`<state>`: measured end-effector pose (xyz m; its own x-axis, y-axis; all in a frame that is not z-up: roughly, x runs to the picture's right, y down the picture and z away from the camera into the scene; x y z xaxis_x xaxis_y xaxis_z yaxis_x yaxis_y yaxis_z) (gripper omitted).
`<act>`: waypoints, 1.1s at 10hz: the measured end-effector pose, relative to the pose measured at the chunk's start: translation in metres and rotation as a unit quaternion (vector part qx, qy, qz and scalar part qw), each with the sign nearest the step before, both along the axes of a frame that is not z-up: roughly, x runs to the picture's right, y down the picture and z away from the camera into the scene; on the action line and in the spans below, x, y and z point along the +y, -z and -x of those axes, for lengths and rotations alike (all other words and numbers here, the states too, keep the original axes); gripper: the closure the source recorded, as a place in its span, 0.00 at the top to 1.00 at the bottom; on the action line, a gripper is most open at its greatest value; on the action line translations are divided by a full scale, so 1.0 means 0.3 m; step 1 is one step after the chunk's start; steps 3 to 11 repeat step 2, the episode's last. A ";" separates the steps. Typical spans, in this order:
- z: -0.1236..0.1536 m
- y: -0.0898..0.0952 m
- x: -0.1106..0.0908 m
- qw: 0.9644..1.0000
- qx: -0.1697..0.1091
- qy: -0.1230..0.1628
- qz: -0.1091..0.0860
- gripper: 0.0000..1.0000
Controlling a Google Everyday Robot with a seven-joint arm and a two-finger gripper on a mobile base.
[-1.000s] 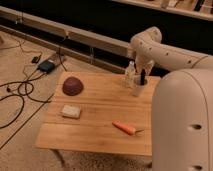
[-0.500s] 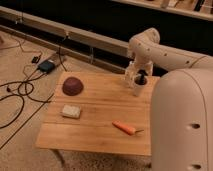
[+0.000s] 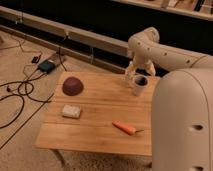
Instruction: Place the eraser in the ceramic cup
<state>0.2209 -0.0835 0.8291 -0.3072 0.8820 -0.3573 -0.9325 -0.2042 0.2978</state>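
The ceramic cup (image 3: 139, 88) is whitish with a dark mouth and stands upright near the far right edge of the wooden table (image 3: 100, 132). My gripper (image 3: 131, 75) hangs from the cream arm (image 3: 145, 47) above the cup's rim, clear of it. No separate dark eraser block shows on the table or at the gripper. The cup's mouth looks dark, and I cannot tell whether the eraser is inside.
A dark red dome-shaped bowl (image 3: 73, 86) sits at the far left of the table. A whitish-beige pad (image 3: 71, 111) lies front left and an orange carrot (image 3: 125, 128) front right. My cream body (image 3: 182, 125) fills the right side. Cables (image 3: 20, 92) lie on the floor at left.
The gripper has shifted slightly above the cup's rim. A dark upright shape seen beside the gripper above the cup a second ago no longer stands out.
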 end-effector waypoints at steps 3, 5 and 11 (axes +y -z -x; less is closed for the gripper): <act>0.000 0.001 -0.001 1.000 0.000 0.000 0.000 0.80; 0.000 0.001 -0.001 1.000 0.000 0.000 0.000 0.80; 0.000 0.001 -0.001 1.000 0.000 0.000 0.000 0.80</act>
